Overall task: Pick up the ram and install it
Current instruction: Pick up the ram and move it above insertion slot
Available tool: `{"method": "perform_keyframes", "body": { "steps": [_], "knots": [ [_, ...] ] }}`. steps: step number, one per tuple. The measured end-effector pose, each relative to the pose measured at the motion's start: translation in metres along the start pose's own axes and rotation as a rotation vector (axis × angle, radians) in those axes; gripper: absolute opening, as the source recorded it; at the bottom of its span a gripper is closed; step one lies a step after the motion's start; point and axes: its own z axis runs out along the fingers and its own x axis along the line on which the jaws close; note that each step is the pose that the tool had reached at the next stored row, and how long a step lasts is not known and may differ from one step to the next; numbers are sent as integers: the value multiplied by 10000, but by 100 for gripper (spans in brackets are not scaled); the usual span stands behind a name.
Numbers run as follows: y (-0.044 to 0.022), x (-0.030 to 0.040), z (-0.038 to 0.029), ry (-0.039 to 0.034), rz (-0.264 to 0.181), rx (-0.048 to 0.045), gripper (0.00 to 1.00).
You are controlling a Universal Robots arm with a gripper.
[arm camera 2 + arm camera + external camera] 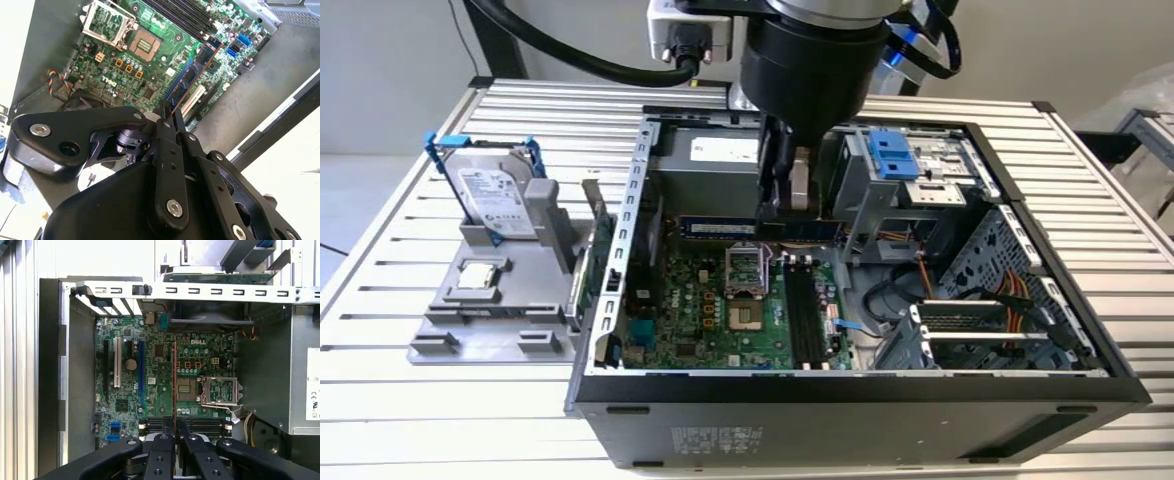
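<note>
One gripper (pixel 798 200), fingers clamped on the ram (pixel 720 228). Ram is held on edge above the motherboard (pixel 707 320), inside the open PC case (pixel 854 395), not seated in the black memory slots (pixel 807 320). In both wrist views ram shows edge-on btwn the fingertips. Hard drive (pixel 494 195) stands on grey fixture (pixel 454 320) at the exterior view's left, well apart.

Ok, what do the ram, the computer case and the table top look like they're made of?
The ram, held in the end effector: circuit-board laminate, likely fibreglass, matte bluish face with a coppery edge. The computer case: sheet metal, dull grey, punched holes and folded edges. The table top: probably aluminium profile, satin silver ribs with grooves between.
</note>
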Motion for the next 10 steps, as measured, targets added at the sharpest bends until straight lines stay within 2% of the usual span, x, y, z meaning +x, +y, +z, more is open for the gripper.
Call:
{"method": "perform_keyframes", "body": {
  "steps": [3, 10],
  "knots": [
    [-27, -1, -1, 0, 0, 1, 0],
    [-139, -1, -7, 0, 0, 0, 0]
  ]
}}
